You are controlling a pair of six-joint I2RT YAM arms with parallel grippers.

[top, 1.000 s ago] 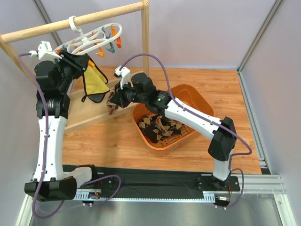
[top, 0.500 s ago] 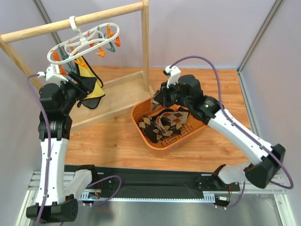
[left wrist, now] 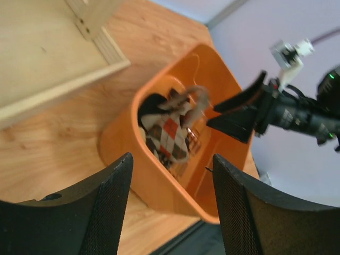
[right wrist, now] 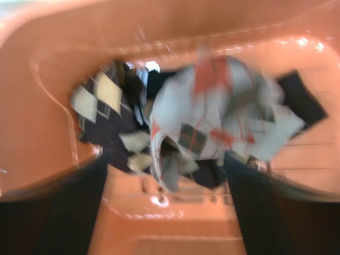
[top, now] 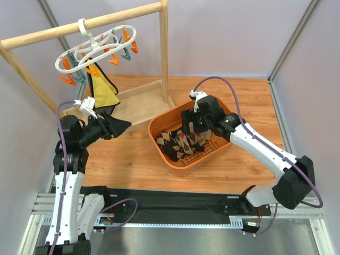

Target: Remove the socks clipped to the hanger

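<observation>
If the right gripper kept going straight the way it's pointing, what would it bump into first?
Probably the argyle socks piled in the orange basket. The open right gripper points down at them, though how far above it is I can't tell.

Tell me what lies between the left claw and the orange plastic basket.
Only bare wooden tabletop lies between the left claw and the orange plastic basket; the top external and left wrist views both show it.

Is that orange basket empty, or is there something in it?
Not empty: argyle socks lie piled inside the orange basket, seen from above.
</observation>
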